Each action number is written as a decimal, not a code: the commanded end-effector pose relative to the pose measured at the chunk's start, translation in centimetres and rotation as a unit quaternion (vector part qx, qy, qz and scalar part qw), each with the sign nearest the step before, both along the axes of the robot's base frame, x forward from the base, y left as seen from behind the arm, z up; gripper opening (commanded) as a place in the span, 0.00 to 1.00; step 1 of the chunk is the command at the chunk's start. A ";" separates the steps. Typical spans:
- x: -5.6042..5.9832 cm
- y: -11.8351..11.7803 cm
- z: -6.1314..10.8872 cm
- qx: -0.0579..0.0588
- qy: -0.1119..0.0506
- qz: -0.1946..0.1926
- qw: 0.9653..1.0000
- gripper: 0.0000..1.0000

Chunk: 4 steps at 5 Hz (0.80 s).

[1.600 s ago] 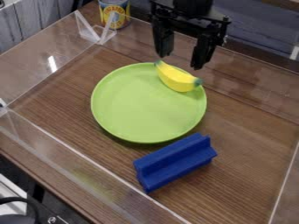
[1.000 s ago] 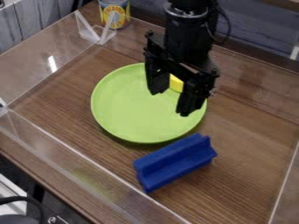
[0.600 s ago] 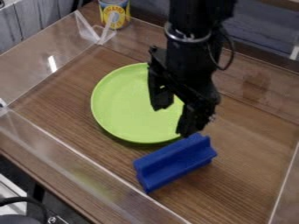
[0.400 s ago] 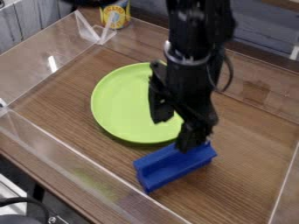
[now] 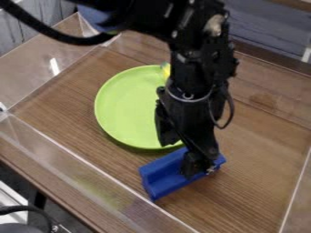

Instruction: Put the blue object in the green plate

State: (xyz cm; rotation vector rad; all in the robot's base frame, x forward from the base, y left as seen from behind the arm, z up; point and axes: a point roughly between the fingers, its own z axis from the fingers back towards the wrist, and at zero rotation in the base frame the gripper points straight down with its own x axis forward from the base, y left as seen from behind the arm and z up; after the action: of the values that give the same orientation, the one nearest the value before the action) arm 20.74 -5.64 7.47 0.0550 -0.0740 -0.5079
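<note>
The blue block [image 5: 161, 178] is a deep, even blue, longer than it is wide, with straight sides and a flat near face that catches less light than its top. It lies on the wooden table [image 5: 243, 196], slanting up toward the right, just outside the near rim of the green plate [image 5: 127, 111] and not on it. Its far right part is mostly covered by the black gripper [image 5: 186, 151], so the ridges on top are hard to make out. The pincer is spread, its fingers coming down over that right part of the block; whether they touch it is perhaps too dark to judge. The plate is round, flat and bright lime green, and the arm hides its right side. A bit of a yellow toy [image 5: 165, 70] peeks out at the plate's far edge, beside the arm. Clear plastic sheeting [image 5: 55, 168] runs along the left of the table, and a black cable [image 5: 51, 33] loops across the upper left corner, in front of the background.
</note>
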 end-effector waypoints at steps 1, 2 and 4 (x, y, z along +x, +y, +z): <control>0.2 -0.2 -0.4 -0.004 -0.014 -0.011 1.000 1.00; 0.0 -0.2 -1.0 -0.007 -0.015 -0.014 1.000 1.00; -0.1 -0.2 -1.9 -0.016 -0.015 -0.015 1.000 1.00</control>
State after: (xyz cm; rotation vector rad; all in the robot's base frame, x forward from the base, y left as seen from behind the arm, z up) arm 20.30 -5.86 5.24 0.0288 -0.0964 -0.5320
